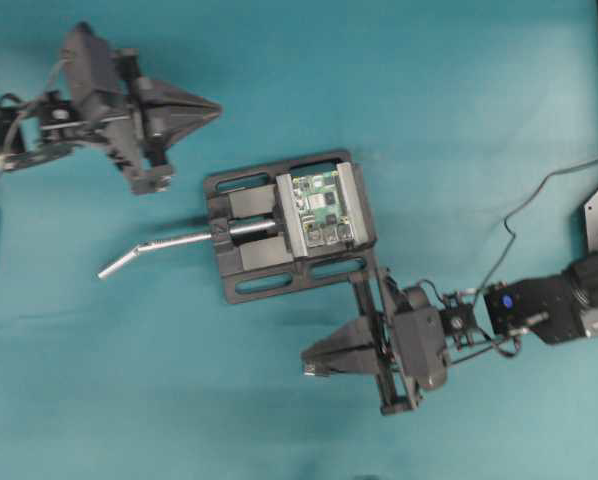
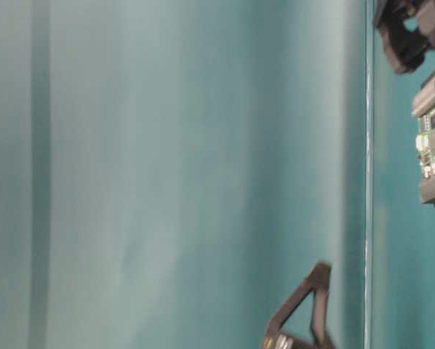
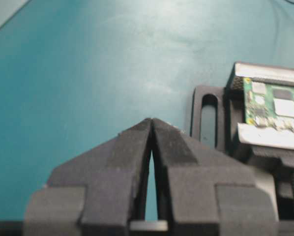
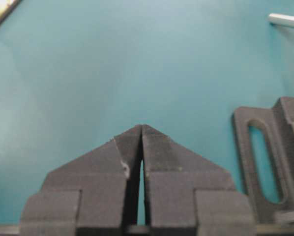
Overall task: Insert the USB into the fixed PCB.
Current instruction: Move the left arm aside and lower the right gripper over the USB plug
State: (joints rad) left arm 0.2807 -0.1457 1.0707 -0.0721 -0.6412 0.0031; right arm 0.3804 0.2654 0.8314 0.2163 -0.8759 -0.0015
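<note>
Board: green circuit board (image 1: 324, 208) clamped in the vise (image 1: 279, 232), mid-table.
Left gripper (image 1: 215, 108): my jaws closed, empty.
Right gripper (image 1: 307, 357): closed, empty.

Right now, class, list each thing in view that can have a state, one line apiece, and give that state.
Left gripper: shut, empty, up-left of the vise.
Right gripper: shut, empty, below the vise.
PCB: clamped flat between the vise's grey jaws, nothing plugged in that shows.
Vise: closed on the PCB, handle sticking out to the left.
USB: plug just under the right gripper's fingertips; a thin black cable runs at the right edge.
</note>
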